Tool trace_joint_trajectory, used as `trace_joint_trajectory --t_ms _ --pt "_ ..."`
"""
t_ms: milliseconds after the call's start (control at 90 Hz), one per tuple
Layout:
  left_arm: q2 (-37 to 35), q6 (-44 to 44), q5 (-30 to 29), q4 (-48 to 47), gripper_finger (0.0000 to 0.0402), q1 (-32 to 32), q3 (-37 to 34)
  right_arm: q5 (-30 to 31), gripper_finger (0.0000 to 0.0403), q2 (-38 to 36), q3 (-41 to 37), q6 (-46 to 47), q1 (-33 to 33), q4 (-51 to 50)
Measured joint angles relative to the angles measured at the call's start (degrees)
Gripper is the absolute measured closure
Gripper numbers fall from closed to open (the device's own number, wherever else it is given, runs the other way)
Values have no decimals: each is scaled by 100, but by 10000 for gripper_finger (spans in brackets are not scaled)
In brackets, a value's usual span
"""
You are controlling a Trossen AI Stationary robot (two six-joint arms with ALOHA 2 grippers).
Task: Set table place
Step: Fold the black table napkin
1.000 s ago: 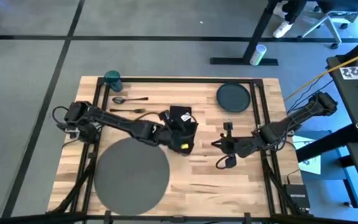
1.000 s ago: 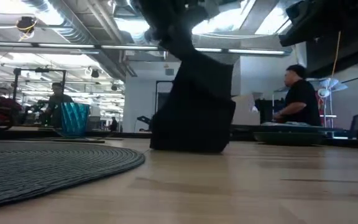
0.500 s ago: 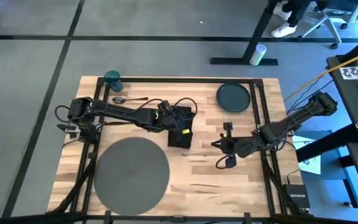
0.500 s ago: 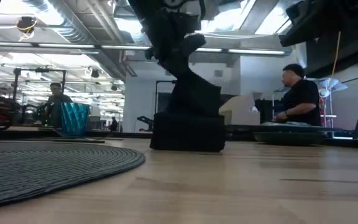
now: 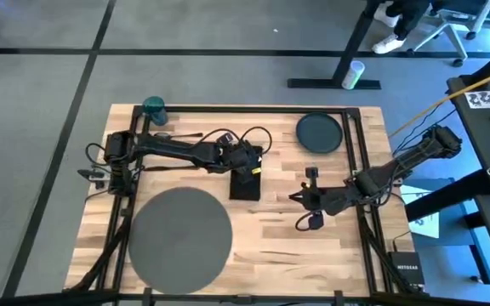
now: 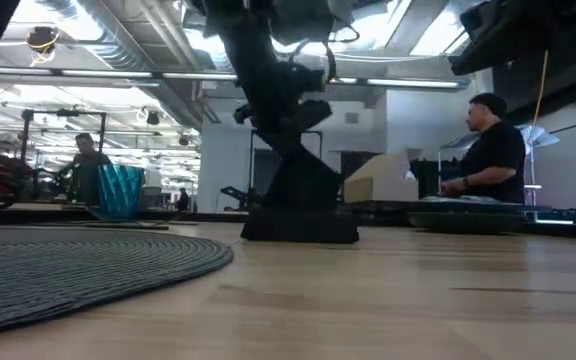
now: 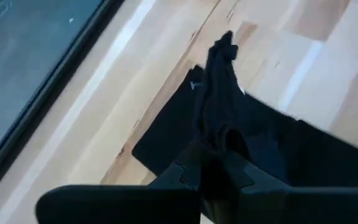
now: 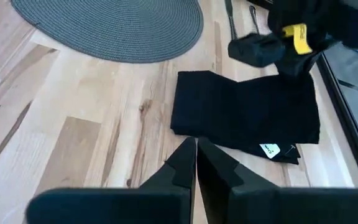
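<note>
Wood table [image 5: 296, 246] holds grey mat [image 5: 179, 235], black napkin [image 5: 245, 184]; office behind.

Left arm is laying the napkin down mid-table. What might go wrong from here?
The left gripper still pinches a raised fold of the black napkin; lifting before letting go would probably drag it out of its flat lie. The napkin lies apart from the grey mat, so it may need another move. The fork and spoon lie under that arm's path, so a low retreat might knock them.

Left hand [image 5: 247, 166] pinched, right hand [image 5: 309, 208] closed.
</note>
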Motion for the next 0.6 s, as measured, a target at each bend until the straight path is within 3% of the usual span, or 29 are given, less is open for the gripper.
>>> trace_joint_trajectory --t_ms 600 --pt "174 385 17 10 401 274 0 -4 403 0 0 0 0 2"
